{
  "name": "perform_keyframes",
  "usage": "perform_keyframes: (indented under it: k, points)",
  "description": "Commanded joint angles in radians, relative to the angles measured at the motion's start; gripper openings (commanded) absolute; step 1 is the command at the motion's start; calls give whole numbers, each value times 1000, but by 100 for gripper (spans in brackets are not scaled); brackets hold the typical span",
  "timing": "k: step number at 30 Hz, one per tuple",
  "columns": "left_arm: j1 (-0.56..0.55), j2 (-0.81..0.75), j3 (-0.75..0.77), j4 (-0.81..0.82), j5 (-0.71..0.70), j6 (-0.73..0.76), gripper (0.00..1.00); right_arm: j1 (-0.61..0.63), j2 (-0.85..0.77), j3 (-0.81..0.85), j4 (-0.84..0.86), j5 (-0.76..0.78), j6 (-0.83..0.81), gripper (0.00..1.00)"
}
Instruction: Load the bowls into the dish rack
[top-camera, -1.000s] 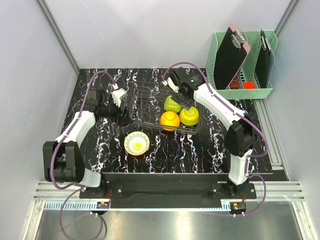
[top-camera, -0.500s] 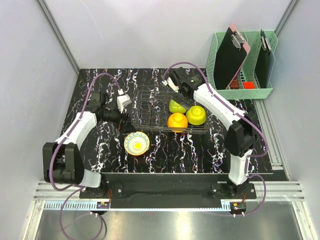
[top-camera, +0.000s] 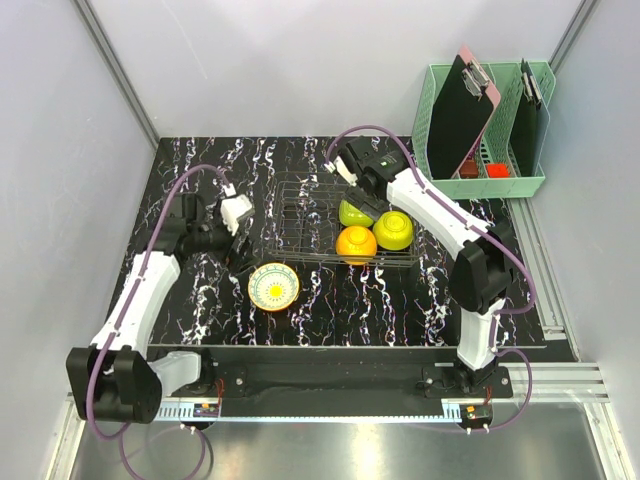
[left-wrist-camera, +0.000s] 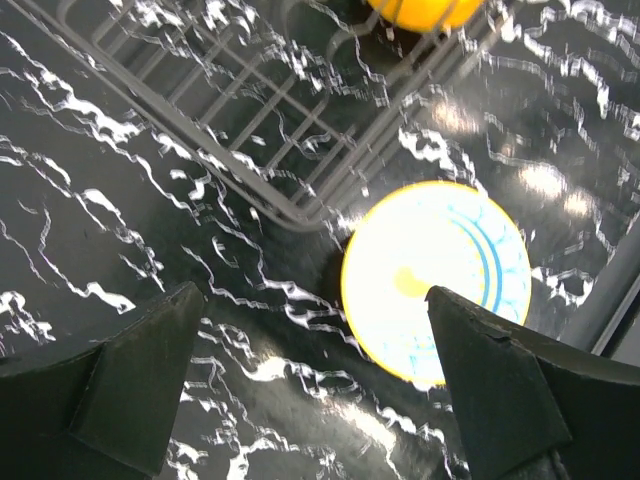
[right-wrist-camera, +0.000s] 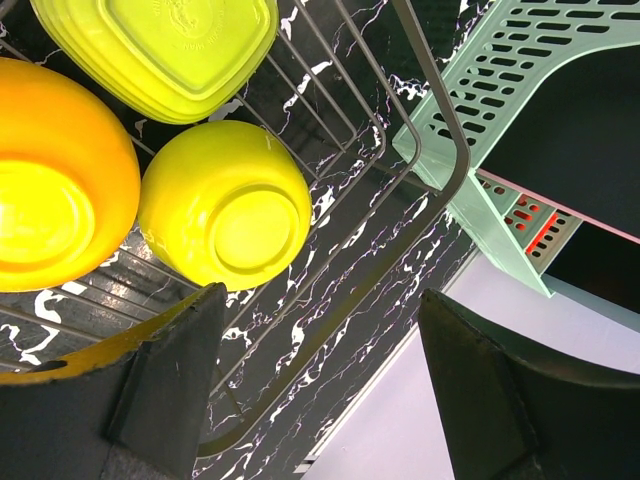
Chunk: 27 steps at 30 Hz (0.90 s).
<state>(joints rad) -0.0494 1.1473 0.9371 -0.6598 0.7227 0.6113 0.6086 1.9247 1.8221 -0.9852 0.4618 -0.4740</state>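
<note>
The wire dish rack (top-camera: 300, 200) stands mid-table. Three bowls lie upside down in its right half: lime green (top-camera: 349, 214), yellow-green (top-camera: 394, 231) and orange (top-camera: 355, 244). A cream-white bowl (top-camera: 273, 287) with a yellow rim stands upright on the table just in front of the rack's near left corner. My left gripper (top-camera: 241, 243) is open and empty, left of the rack; its wrist view shows the cream bowl (left-wrist-camera: 435, 280) and the rack corner (left-wrist-camera: 250, 130). My right gripper (top-camera: 364, 198) is open and empty, above the bowls (right-wrist-camera: 225, 205).
A mint-green plastic basket (top-camera: 440, 170) with clipboards stands at the back right, close to the rack's right end; it also shows in the right wrist view (right-wrist-camera: 520, 60). The black marbled tabletop (top-camera: 200, 290) ends at grey walls on both sides.
The rack and its bowls shifted a little to the right a second ago and have stayed put since. My left gripper has risen a little near the rack's left edge. The right arm is still.
</note>
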Motion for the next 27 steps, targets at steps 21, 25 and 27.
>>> perform_keyframes:
  k: [21,25,27]
  points:
    - [-9,184,-139,-17,-34,107,22,5,-86,-15,48,14,17,100]
    - [-13,186,-139,-17,-34,107,20,3,-79,-12,48,15,17,100]
    - [-15,187,-139,-17,-31,107,19,5,-79,-12,48,15,18,100]
